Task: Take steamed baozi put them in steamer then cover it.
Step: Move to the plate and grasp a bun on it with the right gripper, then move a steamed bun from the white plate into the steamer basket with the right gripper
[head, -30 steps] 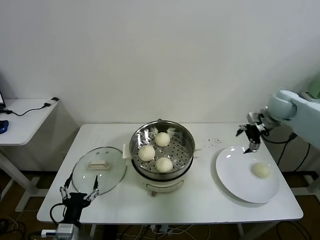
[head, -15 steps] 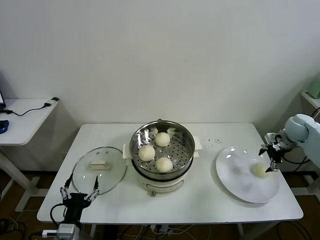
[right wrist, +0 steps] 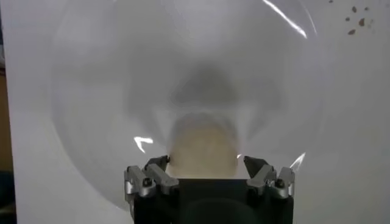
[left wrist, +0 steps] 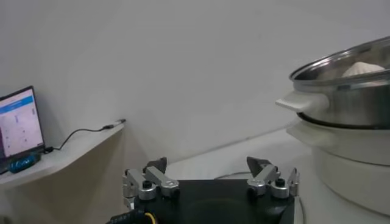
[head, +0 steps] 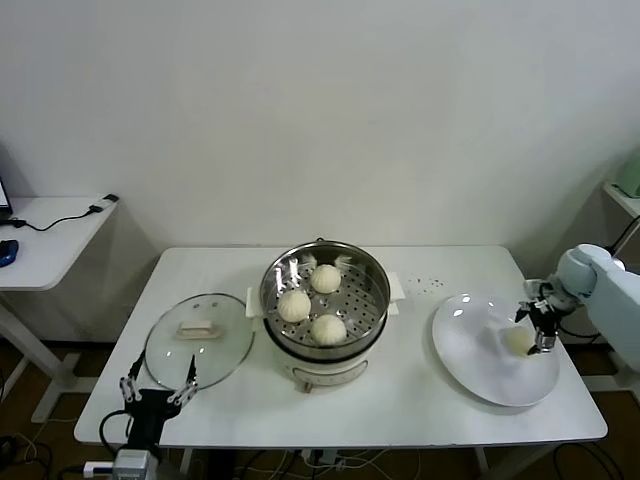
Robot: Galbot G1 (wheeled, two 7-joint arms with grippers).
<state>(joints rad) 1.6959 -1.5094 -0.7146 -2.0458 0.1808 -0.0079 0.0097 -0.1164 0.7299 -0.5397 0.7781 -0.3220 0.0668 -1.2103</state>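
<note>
My right gripper [head: 537, 325] sits at the right edge of the head view, low over the white plate [head: 470, 360], its fingers spread apart with the last steamed baozi [head: 518, 340] between them; in the right wrist view that bun [right wrist: 201, 149] lies between the two fingertips [right wrist: 159, 162], and I cannot tell whether they touch it. Three more steamed baozi [head: 294, 305] rest on the perforated floor of the steamer [head: 372, 270] at frame centre, which stands uncovered. The cover [head: 198, 338] lies flat on the table [head: 400, 400] at lower left, beside the steamer. My left gripper [head: 158, 385] is parked at the bottom left, fingers apart and holding nothing, just before the cover's near rim.
</note>
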